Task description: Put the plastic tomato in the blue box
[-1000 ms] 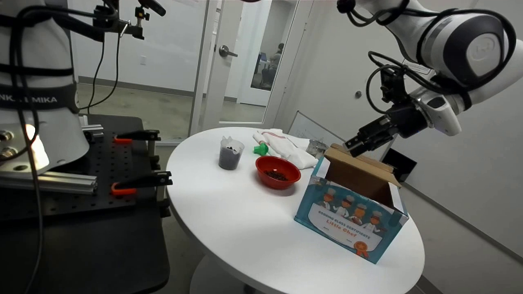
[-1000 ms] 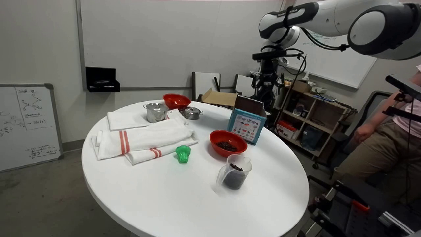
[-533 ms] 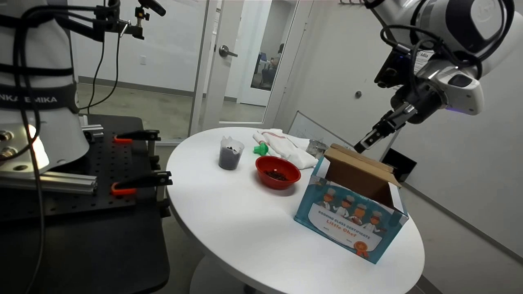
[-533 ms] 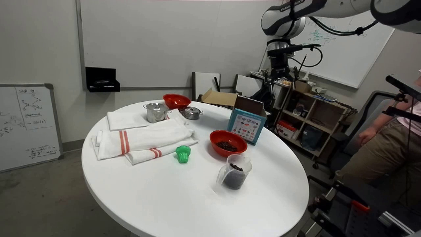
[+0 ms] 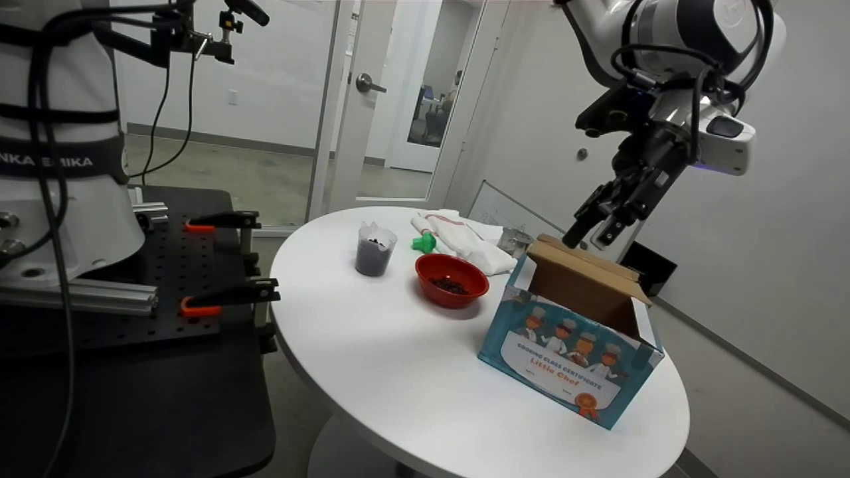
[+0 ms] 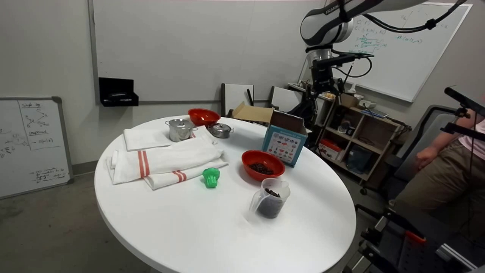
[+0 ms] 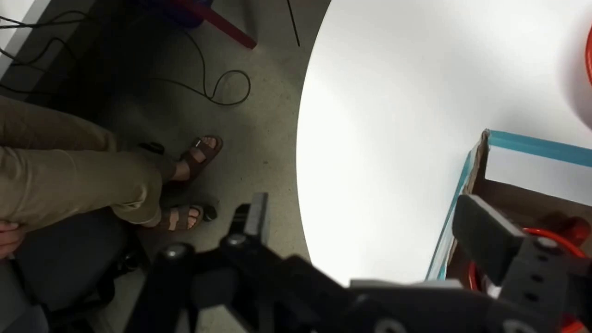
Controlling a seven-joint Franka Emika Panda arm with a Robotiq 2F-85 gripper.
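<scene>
Hovering gripper (image 5: 590, 238) spread, box (image 5: 572, 345) near table edge (image 5: 681, 419)

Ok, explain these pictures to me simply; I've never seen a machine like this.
It's one robot arm; its hand is a two-fingered gripper, open and holding nothing. Two pictures come from cameras outside the robot; the third is from its wrist, looking down past the fingers. The white table carries a blue box, two red bowls, a jug, a green toy, towels and metal pots. Red things show inside the box, partly behind a finger; I can't tell whether one is the tomato.
</scene>
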